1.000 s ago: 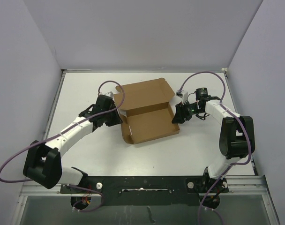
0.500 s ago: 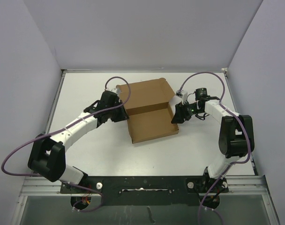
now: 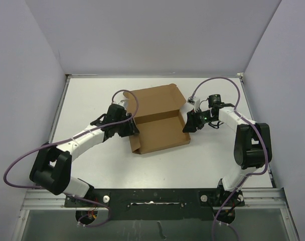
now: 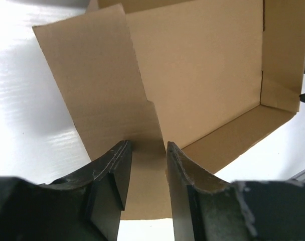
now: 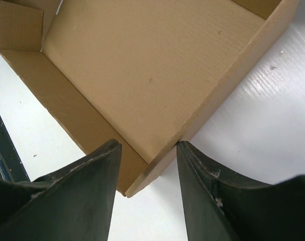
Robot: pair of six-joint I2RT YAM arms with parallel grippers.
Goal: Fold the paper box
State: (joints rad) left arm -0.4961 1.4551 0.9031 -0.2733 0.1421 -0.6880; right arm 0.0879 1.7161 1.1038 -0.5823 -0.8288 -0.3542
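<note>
Your left gripper, jaws apart, has the box straight ahead, its unfolded flap just beyond the fingertips. Your right gripper, jaws apart, straddles the opposite wall. The left is nearer the flap.

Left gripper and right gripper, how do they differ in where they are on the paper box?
The left gripper is at the paper box's left side, over a flap that splays outward; the right gripper straddles the upright right wall. The left gripper's jaws look narrower than the right gripper's. Both are open, with cardboard between only the right one's fingers.
</note>
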